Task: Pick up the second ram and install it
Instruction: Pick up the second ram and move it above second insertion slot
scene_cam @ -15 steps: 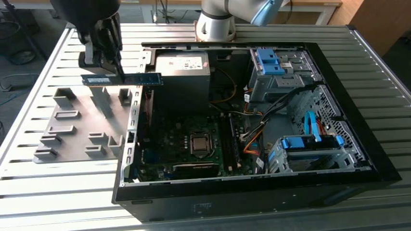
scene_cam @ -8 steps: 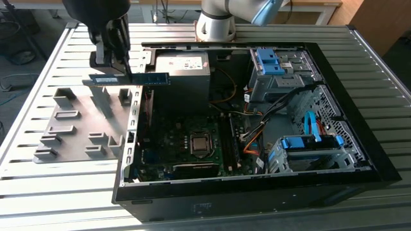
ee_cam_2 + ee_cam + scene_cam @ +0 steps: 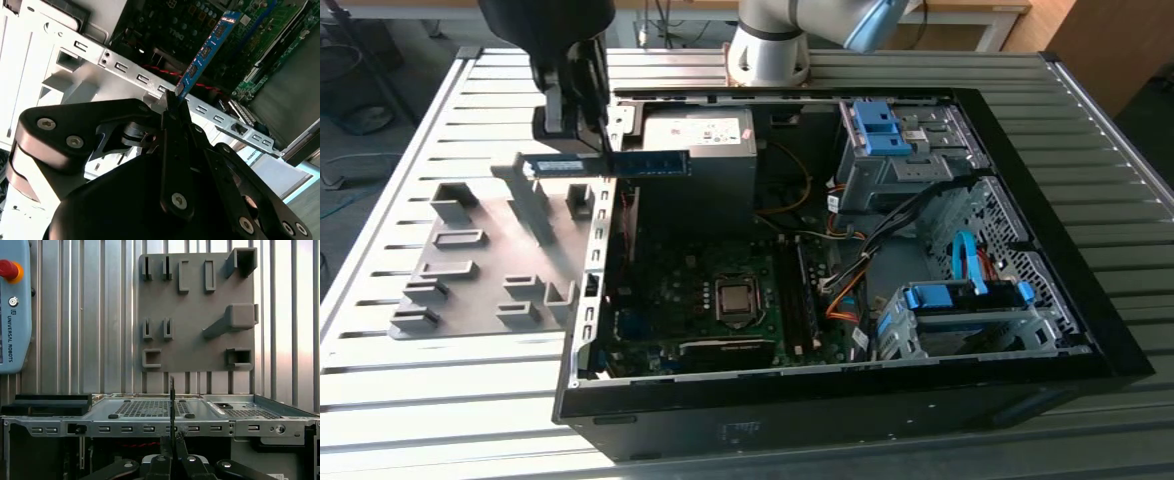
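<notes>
Clearance around the open computer case

Tool gripping the second ram hangs over the case's side wall. Open air above the motherboard. Power supply sits just beside the ram. Drive bays and cables crowd the opposite wall. Grey fixture stands outside on the tabletop.

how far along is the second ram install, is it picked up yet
Done: the second ram is off the grey fixture and picked up. In hand: the end effector is shut on the middle of it, holding it on edge over the side wall of the open computer case. Left: it is not yet seated on the motherboard inside the case.
</notes>
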{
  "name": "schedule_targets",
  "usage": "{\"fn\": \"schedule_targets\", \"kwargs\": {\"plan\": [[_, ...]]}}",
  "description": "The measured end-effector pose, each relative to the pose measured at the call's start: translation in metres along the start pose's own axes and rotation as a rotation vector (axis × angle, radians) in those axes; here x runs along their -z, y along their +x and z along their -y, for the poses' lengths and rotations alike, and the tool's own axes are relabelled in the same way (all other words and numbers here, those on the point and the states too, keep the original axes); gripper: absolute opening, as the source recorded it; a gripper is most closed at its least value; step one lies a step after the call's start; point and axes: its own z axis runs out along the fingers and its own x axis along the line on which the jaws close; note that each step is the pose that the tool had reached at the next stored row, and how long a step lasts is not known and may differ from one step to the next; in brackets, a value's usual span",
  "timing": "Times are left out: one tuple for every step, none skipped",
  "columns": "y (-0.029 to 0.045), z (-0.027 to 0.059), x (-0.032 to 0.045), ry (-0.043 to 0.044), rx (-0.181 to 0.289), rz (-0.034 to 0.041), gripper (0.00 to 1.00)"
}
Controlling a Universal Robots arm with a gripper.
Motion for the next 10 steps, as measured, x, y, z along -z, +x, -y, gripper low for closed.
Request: {"fn": "schedule_targets", "kwargs": {"plan": [[0.0,0.0019,0.0,0.0,0.0,0.0,0.14],[-0.0001,0.0039,0.0,0.0,0.0,0.0,0.14],[-0.0001,0.0062,0.0,0.0,0.0,0.0,0.14],[-0.0001,0.0083,0.0,0.0,0.0,0.0,0.14],[-0.0002,0.0104,0.0,0.0,0.0,0.0,0.14],[-0.0002,0.0126,0.0,0.0,0.0,0.0,0.14],[-0.0003,0.0148,0.0,0.0,0.0,0.0,0.14],[-0.0003,0.0172,0.0,-0.0001,0.0,-0.0001,0.14],[-0.0003,0.0194,-0.0001,0.0,0.0,0.0,0.14],[-0.0004,0.0218,0.0,-0.0001,0.0,0.0,0.14]]}}
